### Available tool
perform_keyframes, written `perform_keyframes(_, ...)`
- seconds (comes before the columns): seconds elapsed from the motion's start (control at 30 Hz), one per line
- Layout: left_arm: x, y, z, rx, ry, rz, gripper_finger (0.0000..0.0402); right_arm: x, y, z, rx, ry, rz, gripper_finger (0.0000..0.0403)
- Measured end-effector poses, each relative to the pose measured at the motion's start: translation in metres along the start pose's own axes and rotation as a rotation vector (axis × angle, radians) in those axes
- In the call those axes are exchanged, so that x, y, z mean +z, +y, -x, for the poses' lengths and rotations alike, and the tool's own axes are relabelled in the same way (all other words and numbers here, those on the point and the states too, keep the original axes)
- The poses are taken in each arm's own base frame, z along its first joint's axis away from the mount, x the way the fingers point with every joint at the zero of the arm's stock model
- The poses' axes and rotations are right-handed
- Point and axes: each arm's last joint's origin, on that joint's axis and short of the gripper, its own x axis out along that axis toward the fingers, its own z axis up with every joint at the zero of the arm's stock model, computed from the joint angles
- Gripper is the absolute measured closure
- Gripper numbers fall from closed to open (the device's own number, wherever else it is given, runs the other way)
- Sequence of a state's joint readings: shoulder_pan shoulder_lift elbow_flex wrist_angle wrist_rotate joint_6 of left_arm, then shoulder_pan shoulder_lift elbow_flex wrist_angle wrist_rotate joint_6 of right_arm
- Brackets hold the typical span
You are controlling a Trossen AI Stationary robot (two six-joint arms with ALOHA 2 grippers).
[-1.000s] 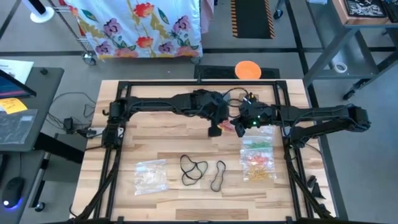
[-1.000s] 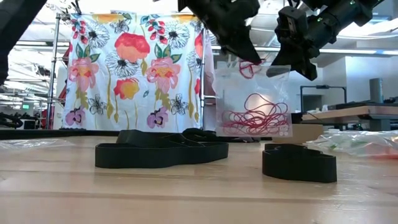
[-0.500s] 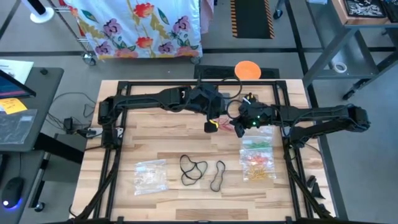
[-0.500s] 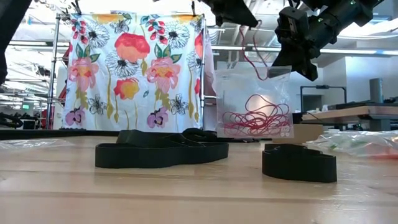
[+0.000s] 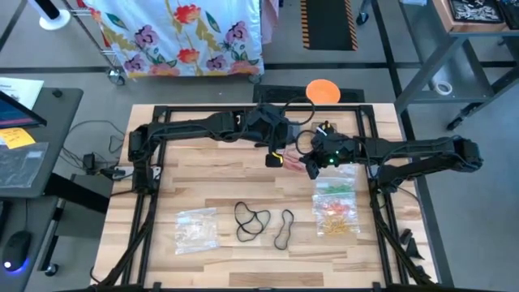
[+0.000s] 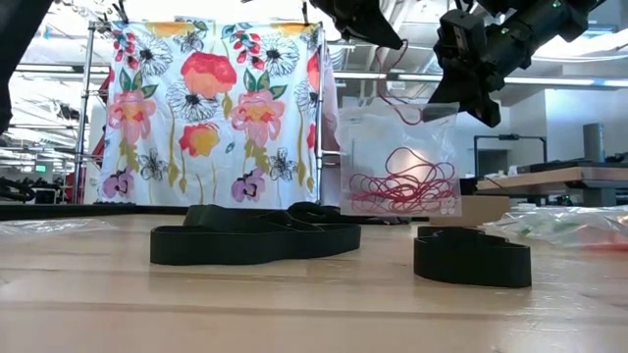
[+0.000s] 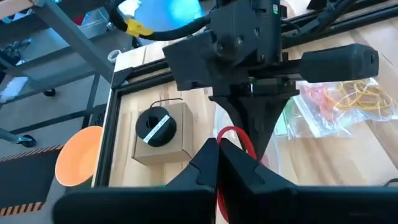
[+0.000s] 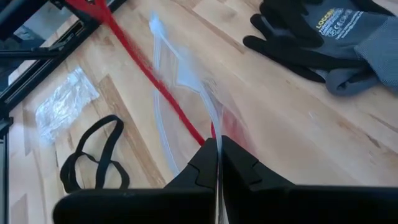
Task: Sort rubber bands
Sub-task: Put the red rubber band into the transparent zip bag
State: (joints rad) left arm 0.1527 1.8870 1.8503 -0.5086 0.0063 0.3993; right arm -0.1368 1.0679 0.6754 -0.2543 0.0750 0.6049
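My right gripper (image 5: 311,165) is shut on a clear plastic bag (image 6: 400,162) that has several red rubber bands (image 6: 402,184) lying in its bottom. My left gripper (image 5: 274,159), up beside the bag's mouth, is shut on one red rubber band (image 6: 385,78), which runs from its fingers down into the bag. On the table nearer the front lie two black bands (image 5: 251,221) (image 5: 284,229), flat on the wood. A black glove (image 8: 323,31) lies on the table beyond the bag. My left gripper pinches the upper end of the red band (image 7: 232,133) between its two shut fingers, slanting down from above. The band runs taut down from the fingers to the bag. My right gripper pinches the bag's top edge (image 8: 213,118) between its two fingers, slanting down from the right. The bag hangs upright below them, mouth up.
A bag of pale bands (image 5: 197,229) lies front left. Bags of green (image 5: 334,187) and orange-yellow bands (image 5: 337,214) lie front right. A small box with a black dial (image 7: 160,132) and an orange disc (image 5: 323,90) sit at the far edge. The black frame (image 5: 162,113) borders the table.
My left gripper, shut all along, has risen from the bag's mouth and gone a little toward the far edge. It has drawn one red band up out of the bag, and that band is now taut. The bag and my right gripper have kept still.
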Motion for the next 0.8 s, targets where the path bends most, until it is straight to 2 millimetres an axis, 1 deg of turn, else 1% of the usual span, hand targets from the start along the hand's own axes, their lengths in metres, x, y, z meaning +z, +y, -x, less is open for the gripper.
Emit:
perform_keyframes(0.13,-0.003,0.001,0.000,-0.007,0.026,0.025,0.0401,0.000,0.000,0.000,0.008,0.003,-0.026,0.0391)
perform_keyframes(0.23,-0.006,-0.001,0.000,-0.021,0.060,0.028,0.0401,0.000,0.003,0.000,0.032,0.004,0.012,0.0391)
perform_keyframes(0.37,-0.008,-0.002,0.000,-0.030,0.078,0.028,0.0401,0.005,0.004,0.000,0.046,-0.048,-0.102,0.0391)
perform_keyframes(0.4,-0.008,-0.002,0.000,-0.033,0.076,0.028,0.0401,0.005,0.006,0.000,0.057,-0.051,-0.047,0.0391)
perform_keyframes(0.47,-0.008,-0.002,0.000,-0.051,0.068,0.030,0.0401,0.003,0.008,0.001,0.063,-0.046,0.176,0.0391)
perform_keyframes(0.5,-0.008,-0.002,0.000,-0.064,0.063,0.035,0.0401,0.003,0.008,0.001,0.072,-0.042,0.246,0.0391)
perform_keyframes(0.53,-0.008,-0.003,0.000,-0.072,0.060,0.036,0.0401,0.003,0.008,0.001,0.077,-0.046,0.241,0.0391)
perform_keyframes(0.63,-0.009,-0.005,-0.002,-0.082,0.068,0.034,0.0401,0.006,0.014,0.002,0.121,-0.081,0.023,0.0391)
perform_keyframes(0.67,-0.009,-0.006,-0.004,-0.086,0.072,0.033,0.0401,0.005,0.015,0.002,0.124,-0.078,0.013,0.0391)
perform_keyframes(0.77,-0.013,-0.009,-0.006,-0.101,0.108,0.042,0.0401,0.005,0.014,0.001,0.121,-0.079,0.095,0.0391)
perform_keyframes(0.8,-0.013,-0.011,-0.009,-0.104,0.105,0.041,0.0401,0.006,0.014,0.002,0.118,-0.082,0.093,0.0391)
